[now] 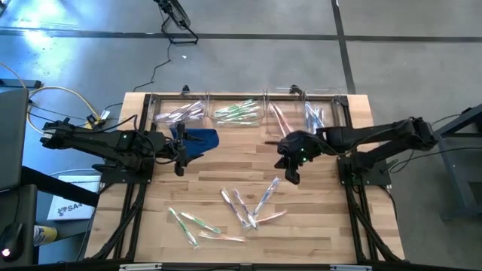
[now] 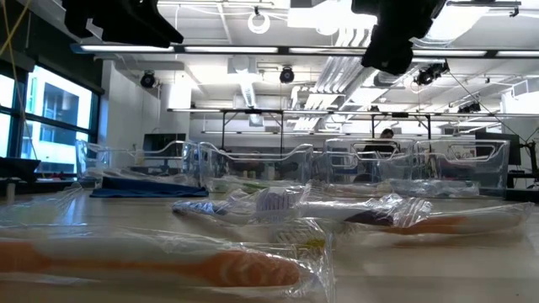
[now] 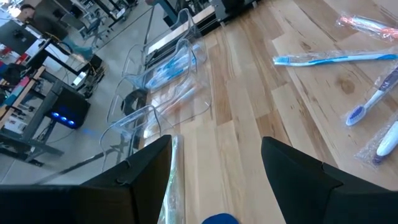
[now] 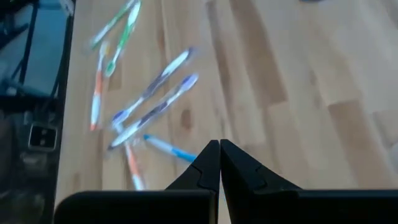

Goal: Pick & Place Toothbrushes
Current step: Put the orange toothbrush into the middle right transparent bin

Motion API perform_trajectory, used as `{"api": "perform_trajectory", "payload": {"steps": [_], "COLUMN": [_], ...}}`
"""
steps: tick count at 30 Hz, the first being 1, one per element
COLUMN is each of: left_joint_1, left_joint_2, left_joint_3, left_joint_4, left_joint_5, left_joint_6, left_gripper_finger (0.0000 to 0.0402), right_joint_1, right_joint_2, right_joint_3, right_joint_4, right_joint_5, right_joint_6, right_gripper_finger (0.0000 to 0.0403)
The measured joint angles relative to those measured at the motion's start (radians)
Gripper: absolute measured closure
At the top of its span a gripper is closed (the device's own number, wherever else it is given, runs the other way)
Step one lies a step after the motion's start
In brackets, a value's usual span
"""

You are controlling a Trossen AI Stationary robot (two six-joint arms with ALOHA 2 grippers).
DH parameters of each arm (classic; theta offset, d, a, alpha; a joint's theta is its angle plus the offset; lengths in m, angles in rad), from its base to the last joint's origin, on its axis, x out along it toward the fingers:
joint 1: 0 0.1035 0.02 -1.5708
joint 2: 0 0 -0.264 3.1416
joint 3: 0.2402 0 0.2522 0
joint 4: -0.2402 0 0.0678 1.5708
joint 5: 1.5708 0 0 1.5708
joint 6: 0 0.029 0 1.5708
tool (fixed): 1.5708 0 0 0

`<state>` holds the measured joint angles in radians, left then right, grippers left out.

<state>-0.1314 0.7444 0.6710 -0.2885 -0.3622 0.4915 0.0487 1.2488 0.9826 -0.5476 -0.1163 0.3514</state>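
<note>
Toothbrushes point(image 1: 239, 207), thin wrapped sticks with green, pink, blue and whitish handles, are scattered over the lower middle of the pale wooden table point(image 1: 316, 226) in the high view; more are held in the row of clear plastic bins point(image 1: 248, 111) along the table's upper edge. The right gripper point(image 1: 292, 178) is seen right of centre, above bare wood and just beside the uppermost loose toothbrush; its dark fingers point(image 4: 219, 167) are pressed together with nothing between them. The left gripper point(image 1: 179, 153) is held at the left, over the crumpled blue cloth point(image 1: 197, 139); its fingers point(image 3: 292, 171) are spread wide and nothing is gripped. In the low view, the nearest wrapped brushes fill the foreground.
</note>
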Motion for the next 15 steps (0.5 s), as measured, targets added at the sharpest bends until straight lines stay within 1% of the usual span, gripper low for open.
{"api": "perform_trajectory", "payload": {"steps": [5,9,15], "left_joint_1": [0.0,0.0,0.0], "left_joint_2": [0.0,0.0,0.0], "left_joint_3": [0.0,0.0,0.0], "left_joint_4": [0.0,0.0,0.0], "left_joint_5": [0.0,0.0,0.001], "left_joint_6": [0.0,0.0,0.0], "left_gripper_finger": [0.016,0.016,0.016], "right_joint_1": [0.057,0.112,0.188], "right_joint_2": [0.02,0.03,0.03], "right_joint_3": [0.0,0.0,0.0], "right_joint_4": [-0.025,-0.015,-0.016], "right_joint_5": [-0.026,-0.069,-0.055], "right_joint_6": [0.003,-0.005,0.033], "right_gripper_finger": [0.0398,0.0398,0.0399]}}
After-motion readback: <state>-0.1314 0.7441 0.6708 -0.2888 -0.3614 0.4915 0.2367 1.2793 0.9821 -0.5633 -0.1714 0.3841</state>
